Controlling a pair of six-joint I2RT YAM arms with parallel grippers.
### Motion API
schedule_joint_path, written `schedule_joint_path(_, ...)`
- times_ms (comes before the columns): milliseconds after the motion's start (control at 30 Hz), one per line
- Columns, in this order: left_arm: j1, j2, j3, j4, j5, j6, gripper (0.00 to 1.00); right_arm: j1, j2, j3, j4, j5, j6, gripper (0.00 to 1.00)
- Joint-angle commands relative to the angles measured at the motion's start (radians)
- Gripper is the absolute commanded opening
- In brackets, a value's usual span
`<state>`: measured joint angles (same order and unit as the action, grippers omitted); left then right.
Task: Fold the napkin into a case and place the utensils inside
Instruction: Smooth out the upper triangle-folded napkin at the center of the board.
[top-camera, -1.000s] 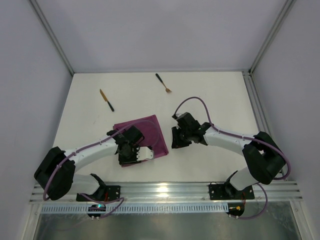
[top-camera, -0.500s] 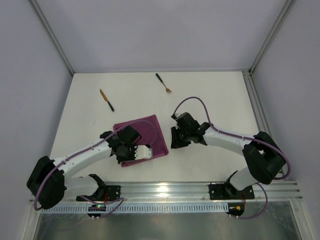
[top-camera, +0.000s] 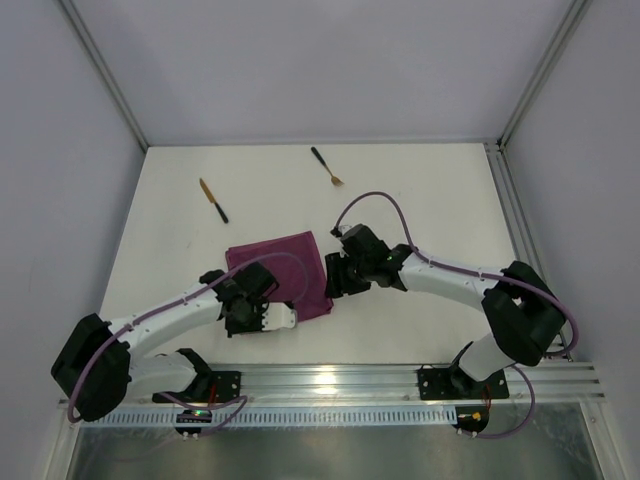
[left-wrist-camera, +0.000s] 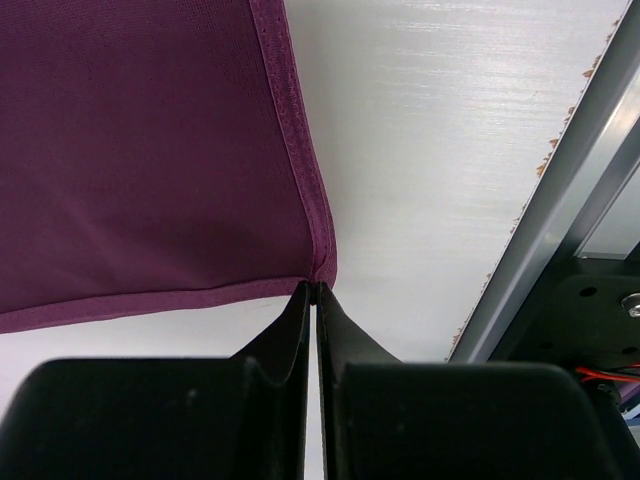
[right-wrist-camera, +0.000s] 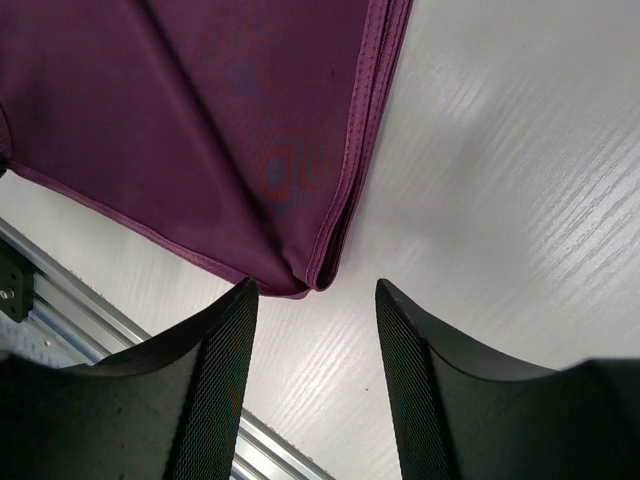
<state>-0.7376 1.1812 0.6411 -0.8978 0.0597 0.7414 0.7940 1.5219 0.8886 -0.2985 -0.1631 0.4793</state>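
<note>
Right jaws now nearer napkin (top-camera: 312, 270); knife (top-camera: 213, 200), fork (top-camera: 327, 167) beyond.

From high above and behind the arm bases, the overhead camera looks steeply down on the whole white counter (top-camera: 430, 190), with the purple napkin (top-camera: 290, 265) near mid-frame. The left wrist camera hangs very close to the napkin's near edge, peering past the left fingers (left-wrist-camera: 285, 335) at one corner, with the aluminium rail (left-wrist-camera: 560, 190) just beyond. The right wrist camera, equally close, looks down between the right fingers (right-wrist-camera: 215, 370) at the napkin's neighbouring corner. All three views share that cloth and rail.
</note>
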Motion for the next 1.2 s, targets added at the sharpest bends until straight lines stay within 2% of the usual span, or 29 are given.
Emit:
schedule_joint_path(0,0.0,0.009,-0.009,0.02,-0.006,0.006,0.0,0.002,0.018,-0.023,0.053,-0.015,0.036,0.56)
schedule_joint_path(133,0.0,0.014,-0.004,0.043,0.002,-0.014,0.0,0.013,0.047,-0.051,0.12,-0.078,0.048,0.59)
schedule_joint_path(400,0.0,0.015,-0.023,0.057,-0.001,-0.02,0.0,0.033,0.147,-0.059,0.144,-0.099,0.054,0.59)
schedule_joint_path(667,0.0,0.014,-0.029,0.057,-0.012,-0.02,0.0,0.033,0.164,-0.12,0.199,-0.156,0.096,0.59)
schedule_joint_path(967,0.0,0.021,-0.05,0.066,-0.026,-0.011,0.0,0.033,0.15,-0.189,0.237,-0.145,0.2,0.58)
schedule_joint_path(1167,0.0,0.006,-0.058,0.053,-0.034,0.0,0.0,0.033,0.129,-0.217,0.252,-0.121,0.269,0.53)
